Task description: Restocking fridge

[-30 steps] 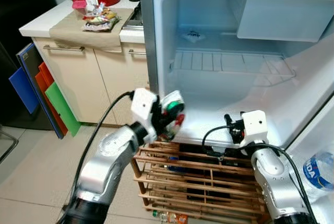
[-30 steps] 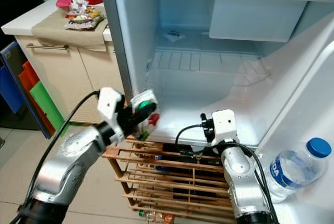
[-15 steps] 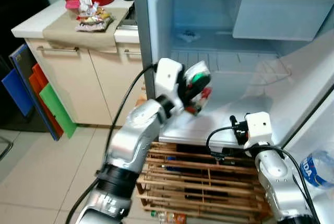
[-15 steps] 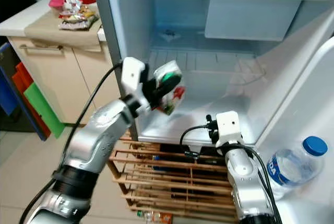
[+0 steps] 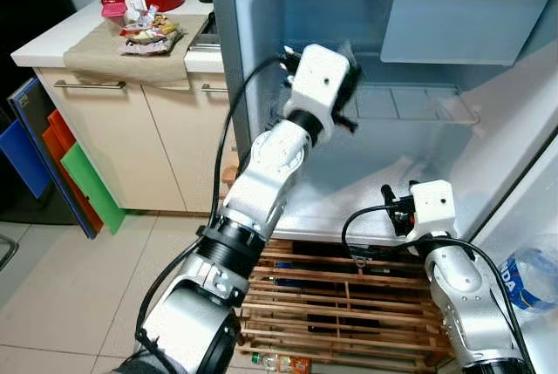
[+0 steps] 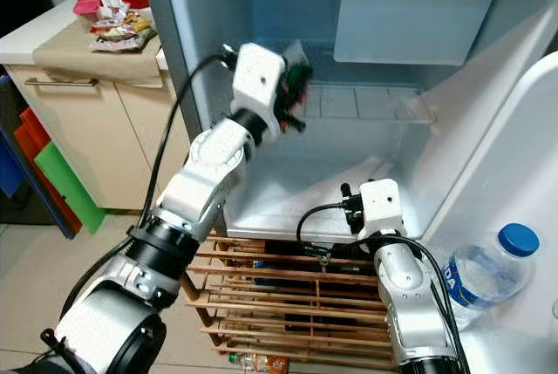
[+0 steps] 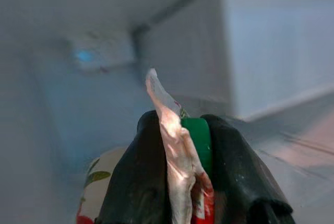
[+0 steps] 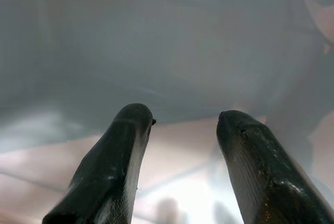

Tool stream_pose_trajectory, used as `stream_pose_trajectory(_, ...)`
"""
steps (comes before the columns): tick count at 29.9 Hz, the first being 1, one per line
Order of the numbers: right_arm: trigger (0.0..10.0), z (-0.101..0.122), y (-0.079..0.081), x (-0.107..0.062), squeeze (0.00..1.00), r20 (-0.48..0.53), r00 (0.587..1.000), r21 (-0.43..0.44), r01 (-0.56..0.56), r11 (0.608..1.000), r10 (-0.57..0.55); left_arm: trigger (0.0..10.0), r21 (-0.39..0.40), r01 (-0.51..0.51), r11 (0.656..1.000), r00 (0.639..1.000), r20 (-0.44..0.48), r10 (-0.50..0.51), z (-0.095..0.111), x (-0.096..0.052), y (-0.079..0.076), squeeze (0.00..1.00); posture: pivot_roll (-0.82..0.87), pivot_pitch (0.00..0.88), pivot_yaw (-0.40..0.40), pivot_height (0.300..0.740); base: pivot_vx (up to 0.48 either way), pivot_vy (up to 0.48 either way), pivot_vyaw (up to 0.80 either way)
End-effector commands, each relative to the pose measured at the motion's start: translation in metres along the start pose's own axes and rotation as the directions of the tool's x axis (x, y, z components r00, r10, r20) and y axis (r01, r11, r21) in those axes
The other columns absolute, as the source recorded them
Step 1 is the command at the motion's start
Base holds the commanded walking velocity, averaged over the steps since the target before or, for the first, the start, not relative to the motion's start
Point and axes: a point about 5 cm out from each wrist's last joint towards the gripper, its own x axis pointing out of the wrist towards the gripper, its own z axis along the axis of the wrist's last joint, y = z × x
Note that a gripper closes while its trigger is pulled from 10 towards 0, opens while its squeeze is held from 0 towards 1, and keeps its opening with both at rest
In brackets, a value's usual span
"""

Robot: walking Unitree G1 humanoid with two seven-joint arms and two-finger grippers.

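Observation:
The fridge (image 5: 228,60) stands open in front of me. My left gripper (image 7: 181,125) is shut on a white pouch (image 7: 175,151) with red and green print and a green cap (image 7: 199,135). It holds the pouch (image 6: 296,73) inside the fridge, at the left end of the wire shelf (image 5: 410,104) and just above it. My right gripper (image 8: 185,117) is open with nothing between its fingers. It sits low at the front edge of the fridge floor (image 5: 349,191), pointing inward.
A water bottle (image 6: 484,274) stands in the open door at the right. A wooden rack (image 5: 349,304) sits under the fridge. To the left is a counter (image 5: 61,43) with snack packets (image 5: 144,30), and coloured boards (image 5: 78,173) lean on the cabinet.
My left arm has lifted the pouch from outside the fridge's lower left front up and into the fridge, to shelf height. The right arm has stayed in place.

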Motion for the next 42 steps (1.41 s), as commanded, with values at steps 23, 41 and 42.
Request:
stream_pose_trajectory(23,10.0,0.047,0.022,-0.039,0.00,0.088,0.979,0.090,-0.193,0.977,0.185,10.0,-0.232,-0.192,0.954,0.979,-0.109,0.170,-0.008,0.035,0.046,0.00,-0.32,0.012,0.156,0.740,0.000,0.000,0.00)
stream_pose_trajectory(41,10.0,0.040,0.030,-0.065,0.00,0.002,0.980,0.114,-0.196,0.974,0.197,10.0,0.034,-0.283,0.959,0.950,-0.125,0.285,-0.011,0.035,0.029,0.00,-0.31,0.061,0.155,0.740,0.000,0.000,0.00)
stream_pose_trajectory(42,10.0,0.040,0.030,-0.065,0.00,0.001,0.981,0.115,-0.195,0.974,0.196,10.0,0.039,-0.304,0.952,0.943,-0.128,0.307,-0.011,0.034,0.035,0.00,-0.31,0.061,0.155,0.740,0.000,0.000,0.00)
